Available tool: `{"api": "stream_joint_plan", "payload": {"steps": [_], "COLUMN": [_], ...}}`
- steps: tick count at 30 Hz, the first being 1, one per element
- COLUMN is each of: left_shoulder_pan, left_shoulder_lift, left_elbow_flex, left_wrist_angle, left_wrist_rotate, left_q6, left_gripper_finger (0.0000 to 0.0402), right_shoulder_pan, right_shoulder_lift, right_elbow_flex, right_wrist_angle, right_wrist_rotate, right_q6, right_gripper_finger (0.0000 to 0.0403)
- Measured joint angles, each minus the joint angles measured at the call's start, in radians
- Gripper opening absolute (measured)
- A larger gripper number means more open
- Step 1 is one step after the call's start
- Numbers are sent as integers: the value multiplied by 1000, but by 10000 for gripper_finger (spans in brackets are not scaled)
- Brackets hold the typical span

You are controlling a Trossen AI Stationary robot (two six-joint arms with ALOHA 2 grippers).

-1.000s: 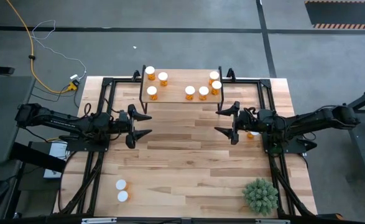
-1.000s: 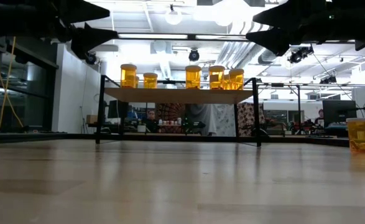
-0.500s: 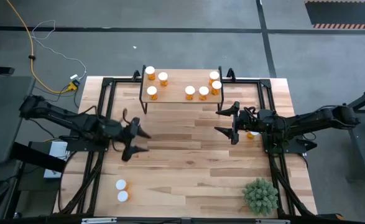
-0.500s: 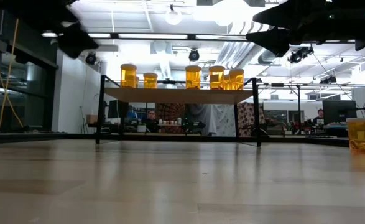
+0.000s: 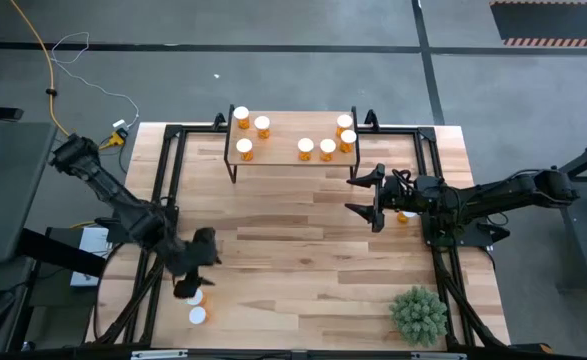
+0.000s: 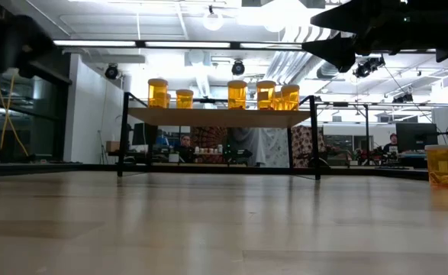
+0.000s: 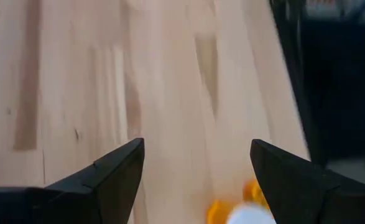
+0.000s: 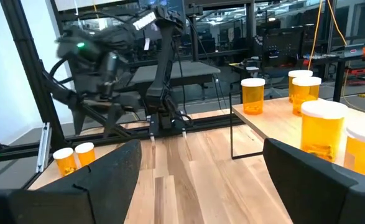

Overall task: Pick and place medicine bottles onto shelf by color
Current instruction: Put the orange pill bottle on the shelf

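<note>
Several amber medicine bottles with white caps stand on the shelf (image 5: 293, 138), a light-wood board on black legs at the table's far side, which the low view (image 6: 220, 116) also shows. Two more bottles (image 5: 197, 314) stand near the table's near-left corner. My left gripper (image 5: 191, 283) is open and hovers over the farther of the two. In the left wrist view (image 7: 198, 149) a bottle cap (image 7: 247, 213) shows at the bottom between its fingers, not held by them. My right gripper (image 5: 371, 198) is open, held above the table's right-middle. One bottle (image 6: 443, 166) stands on the table beside the right arm.
A spiky green plant (image 5: 418, 313) sits at the near-right corner. Black frame rails (image 5: 163, 170) run along the table's left and right sides. Bare planks (image 5: 293, 250) lie between the shelf and the near edge. People and equipment show in the room behind.
My left arm has swung from the table's left-middle toward the near-left corner, turning its open gripper down toward the table and coming over the two bottles there. The right arm has kept still.
</note>
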Motion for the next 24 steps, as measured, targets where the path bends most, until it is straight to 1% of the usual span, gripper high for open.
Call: {"api": "stream_joint_plan", "payload": {"steps": [4,9,13,17,24], "left_shoulder_pan": [-86,-154,-182,-194,-195], "left_shoulder_lift": [113,222,273,297,301], "left_elbow_flex": [98,190,212,213,213], "left_wrist_angle": [-155,-293,-307,-307,-307], "left_wrist_rotate": [-4,6,64,113,128], "left_q6": [12,101,179,177,169], "left_gripper_finger": [281,280,280,280,280], "right_shoulder_pan": [0,0,0,0,0], "right_shoulder_lift": [0,0,0,0,0], "right_elbow_flex": [0,0,0,0,0], "right_wrist_angle": [0,0,-1,-9,-11], "right_wrist_rotate": [0,0,0,0,0], "right_q6": [0,0,7,7,7], "right_gripper_finger": [328,328,328,328,328]}}
